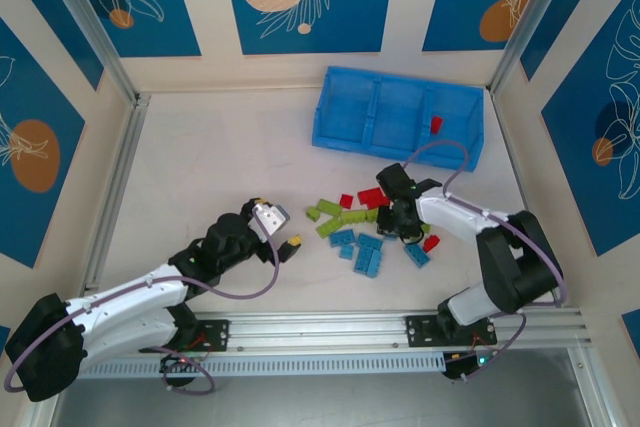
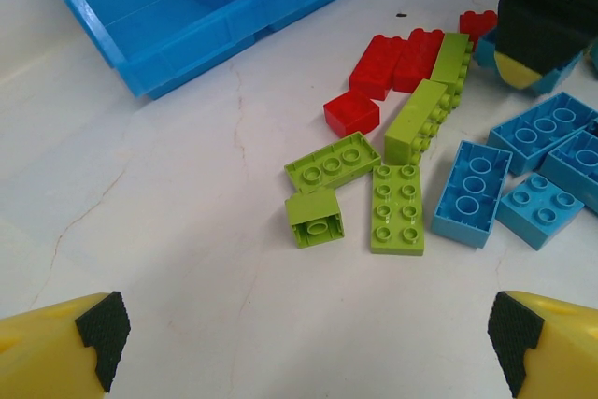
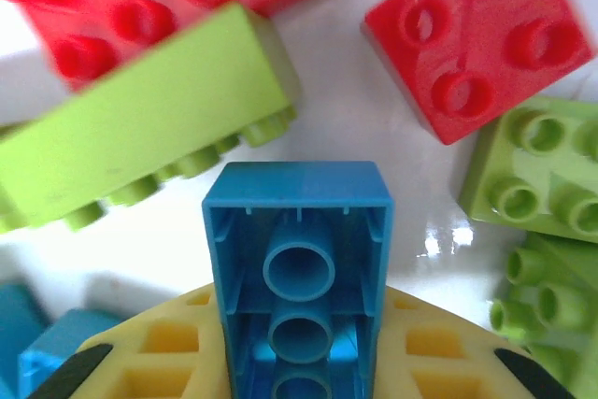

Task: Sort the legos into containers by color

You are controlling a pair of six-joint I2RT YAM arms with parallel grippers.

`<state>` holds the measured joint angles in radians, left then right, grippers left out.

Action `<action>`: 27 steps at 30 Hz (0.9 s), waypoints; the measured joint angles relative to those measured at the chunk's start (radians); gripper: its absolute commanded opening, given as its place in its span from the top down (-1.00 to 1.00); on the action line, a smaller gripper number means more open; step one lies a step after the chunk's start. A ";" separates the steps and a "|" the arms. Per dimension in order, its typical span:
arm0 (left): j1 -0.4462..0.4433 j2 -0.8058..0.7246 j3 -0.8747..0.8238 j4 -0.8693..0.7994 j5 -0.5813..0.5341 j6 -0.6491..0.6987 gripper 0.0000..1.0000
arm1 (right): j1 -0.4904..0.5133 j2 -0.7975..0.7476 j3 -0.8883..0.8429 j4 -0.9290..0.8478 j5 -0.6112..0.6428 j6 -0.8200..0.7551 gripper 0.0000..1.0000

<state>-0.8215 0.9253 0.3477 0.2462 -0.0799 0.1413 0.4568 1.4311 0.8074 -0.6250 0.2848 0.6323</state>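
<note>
Right wrist view first: what do the right fingers (image 3: 159, 366) have?
— They are closed on a light blue brick (image 3: 297, 249), its hollow underside toward the lens, close to the counter (image 3: 360, 114). Just beyond the fingertips lie a lime brick (image 3: 140, 137) to the left and a red brick (image 3: 481, 39) to the right.
— So which step is this?
— The pick, I judge: the brick is gripped but not yet carried. The tray (image 1: 395, 145) sits well beyond the fingers, with one red piece (image 1: 436, 124) in its right compartment.
— And the left fingers (image 2: 65, 348)?
— Spread wide with nothing between them, and the pile (image 2: 402, 175) ahead of their tips.
— Next move?
— Lift straight up so the neighbours stay put, travel to a compartment without red, then open. Which one is meant for blue I cannot tell.
</note>
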 measured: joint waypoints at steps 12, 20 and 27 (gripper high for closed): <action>0.000 0.000 0.000 0.000 -0.010 0.000 -0.99 | -0.159 0.154 0.568 0.063 0.121 -0.122 0.58; 0.000 0.026 0.005 -0.006 -0.069 0.000 -1.00 | -0.249 0.716 1.126 -0.039 0.121 -0.162 0.33; 0.000 0.027 0.005 -0.009 -0.079 0.000 -1.00 | -0.269 0.824 1.326 -0.188 0.121 -0.171 0.01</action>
<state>-0.8215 0.9520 0.3523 0.2371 -0.1589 0.1417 0.1875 2.2551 2.1338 -0.8135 0.4053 0.4618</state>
